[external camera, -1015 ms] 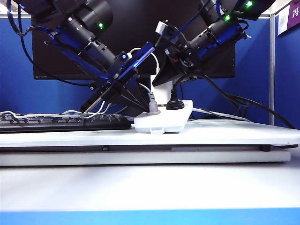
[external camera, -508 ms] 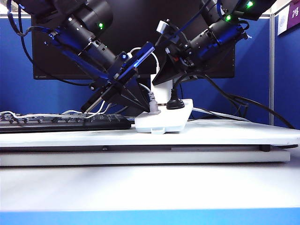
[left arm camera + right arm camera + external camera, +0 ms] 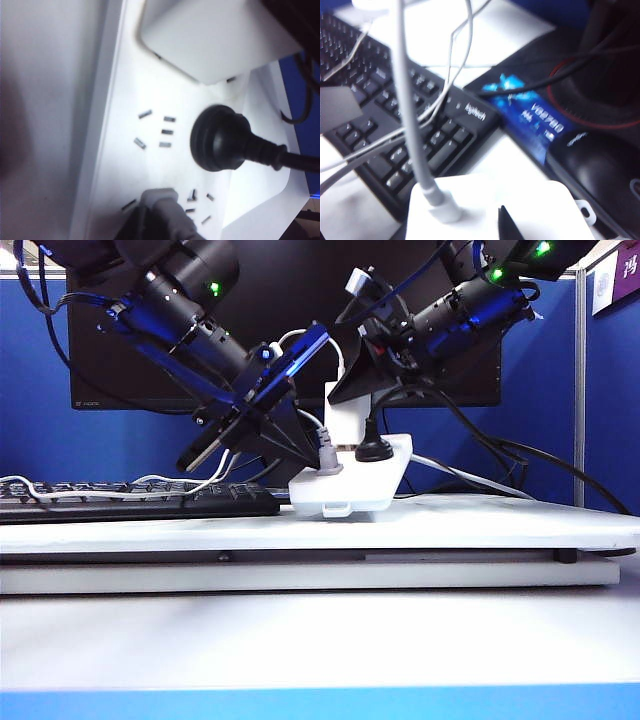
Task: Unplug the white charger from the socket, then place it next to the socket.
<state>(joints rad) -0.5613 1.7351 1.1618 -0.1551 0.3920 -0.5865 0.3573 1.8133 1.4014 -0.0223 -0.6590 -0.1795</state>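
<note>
Two plugs, grey [image 3: 327,462] and black [image 3: 373,450], share the tilted socket [image 3: 350,492] on the worktop [image 3: 480,530], with the white charger [image 3: 345,425] seated at its twelve o'clock. The right gripper [image 3: 352,400] fingers pinch the charger, so pulling may hoist the whole socket. The left gripper [image 3: 290,450], at ten o'clock, has its fingers pressed together. The charger's prongs are unseen.
</note>
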